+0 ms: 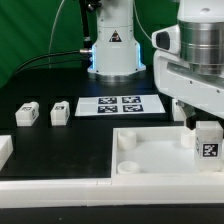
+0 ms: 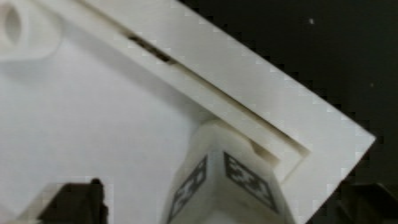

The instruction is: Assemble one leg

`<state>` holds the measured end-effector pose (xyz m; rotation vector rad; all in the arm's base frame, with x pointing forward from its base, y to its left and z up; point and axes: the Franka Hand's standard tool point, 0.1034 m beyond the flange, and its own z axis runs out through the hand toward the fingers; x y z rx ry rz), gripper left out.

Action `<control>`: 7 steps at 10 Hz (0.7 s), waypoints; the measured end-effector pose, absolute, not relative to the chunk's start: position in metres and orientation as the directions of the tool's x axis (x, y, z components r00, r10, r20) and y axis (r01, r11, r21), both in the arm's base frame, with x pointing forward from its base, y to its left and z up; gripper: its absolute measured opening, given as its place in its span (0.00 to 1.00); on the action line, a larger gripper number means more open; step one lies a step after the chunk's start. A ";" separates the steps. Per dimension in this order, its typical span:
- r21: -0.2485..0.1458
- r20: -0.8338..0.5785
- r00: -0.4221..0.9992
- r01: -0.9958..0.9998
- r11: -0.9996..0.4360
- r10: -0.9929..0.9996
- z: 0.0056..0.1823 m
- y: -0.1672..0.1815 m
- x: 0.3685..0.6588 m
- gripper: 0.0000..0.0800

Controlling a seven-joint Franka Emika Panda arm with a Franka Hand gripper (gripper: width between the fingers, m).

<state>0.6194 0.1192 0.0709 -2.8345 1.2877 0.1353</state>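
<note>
Look at the exterior view's right and you see the arm reaching down over the big white tray (image 1: 150,160) that lies on the black counter (image 1: 40,85). The claw (image 1: 192,122) sits just above the leg (image 1: 207,140), a small white block with a black-and-white tag on the face toward the camera. The leg stands upright on the tray, at its near corner on the exterior view's right. The dark fingers (image 1: 186,118) are partly hidden behind the wrist housing and the leg, but the claw stands apart, with nothing clamped in it; whether a finger touches the leg's side you cannot tell.

In the wrist view you look down on the same leg (image 2: 228,180), its tagged face showing, rising from the tray's pale floor (image 2: 89,130) next to the raised rim (image 2: 267,90). Two dark fingertips show at the picture's edge, clear of the leg. A round hole in the tray (image 2: 18,40) shows at the opposite corner of that picture.

On the exterior view's left, two more legs (image 1: 27,114) (image 1: 60,113) lie on the counter, near each other and well apart from the tray. Another white part (image 1: 4,150) shows at the very edge of that side, cut off. Between those legs and the arm's base lies the marker board (image 1: 121,104), flat on the counter with its four printed tags. A second round hole (image 1: 127,141) shows in the tray's near-left corner.
</note>
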 end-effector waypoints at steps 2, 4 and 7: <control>0.005 -0.089 0.825 -0.560 -0.828 -0.558 0.072 0.118 0.621 0.81; -0.014 -0.088 0.925 -0.373 -0.928 -0.370 0.072 0.115 0.622 0.81; -0.037 -0.080 0.992 -0.103 -0.994 -0.100 0.072 0.114 0.622 0.81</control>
